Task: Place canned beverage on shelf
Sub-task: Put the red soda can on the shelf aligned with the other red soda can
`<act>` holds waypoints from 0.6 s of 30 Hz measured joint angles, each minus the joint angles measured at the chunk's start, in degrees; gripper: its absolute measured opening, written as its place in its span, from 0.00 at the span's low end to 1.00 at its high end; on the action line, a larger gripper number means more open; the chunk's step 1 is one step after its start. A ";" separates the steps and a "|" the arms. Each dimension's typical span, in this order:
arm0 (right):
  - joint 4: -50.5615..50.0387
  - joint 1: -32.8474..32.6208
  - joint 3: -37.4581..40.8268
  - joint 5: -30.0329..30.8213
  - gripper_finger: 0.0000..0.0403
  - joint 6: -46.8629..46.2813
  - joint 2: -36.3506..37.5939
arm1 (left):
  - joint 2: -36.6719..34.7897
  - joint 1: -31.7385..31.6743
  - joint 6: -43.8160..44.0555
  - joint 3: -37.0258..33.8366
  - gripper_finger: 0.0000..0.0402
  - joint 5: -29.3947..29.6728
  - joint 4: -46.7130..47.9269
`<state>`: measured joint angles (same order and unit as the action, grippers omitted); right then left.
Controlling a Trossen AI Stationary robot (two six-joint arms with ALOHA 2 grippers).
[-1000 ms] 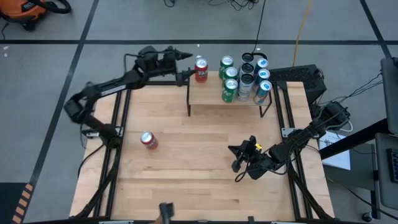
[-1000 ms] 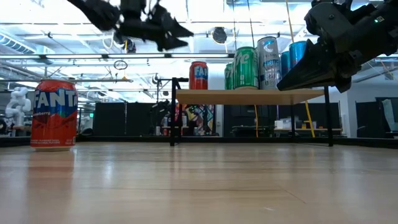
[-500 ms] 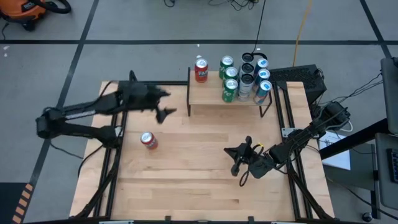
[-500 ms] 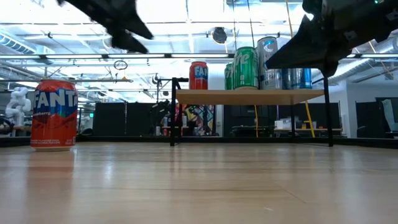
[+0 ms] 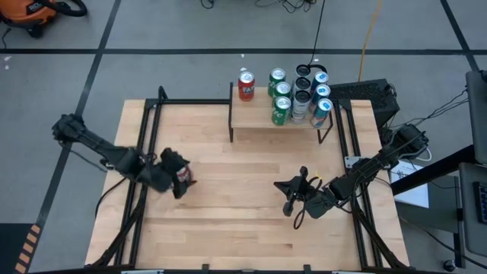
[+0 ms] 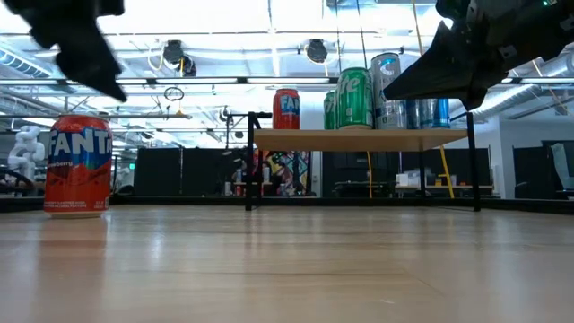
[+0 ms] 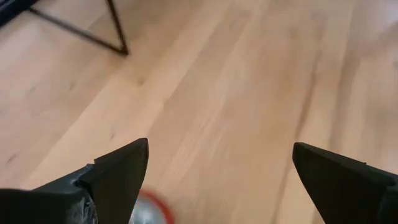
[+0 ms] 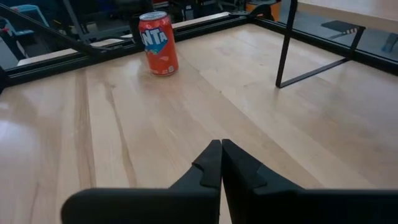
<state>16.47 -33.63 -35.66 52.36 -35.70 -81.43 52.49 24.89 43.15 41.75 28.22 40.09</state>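
Left gripper [image 5: 181,176] swung from shelf [image 5: 259,116] down over Fanta can [image 6: 79,166] | jaws wide open, empty | right gripper [image 5: 292,195] closed, parked | grasp next

Closed right tool [image 8: 221,163] over wooden table [image 8: 124,149], upright Fanta can [image 8: 158,43], black shelf leg [image 8: 287,43]

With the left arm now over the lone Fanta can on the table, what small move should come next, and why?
Probably lower the left pincer straight down around the Fanta can. Its jaws stand wide open, the can's top shows just between them in the wrist view, and the can stands upright on the table, not yet gripped. The shelf has free room beside the red can. The right pincer waits shut.
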 joint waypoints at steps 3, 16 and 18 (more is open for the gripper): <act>0.02 0.00 0.00 0.00 0.00 0.00 0.00 | 2.70 5.56 6.21 -0.04 0.99 5.32 7.02; 0.04 0.27 0.00 -0.19 0.00 -1.08 0.00 | 4.07 8.20 7.70 1.59 0.99 12.82 14.47; 0.04 0.28 0.00 -0.20 0.00 -1.09 0.00 | 4.07 8.20 5.80 2.31 0.99 12.62 15.39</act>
<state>16.51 -33.34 -35.66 52.16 -36.80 -81.43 56.55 33.08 48.96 44.06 40.83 55.47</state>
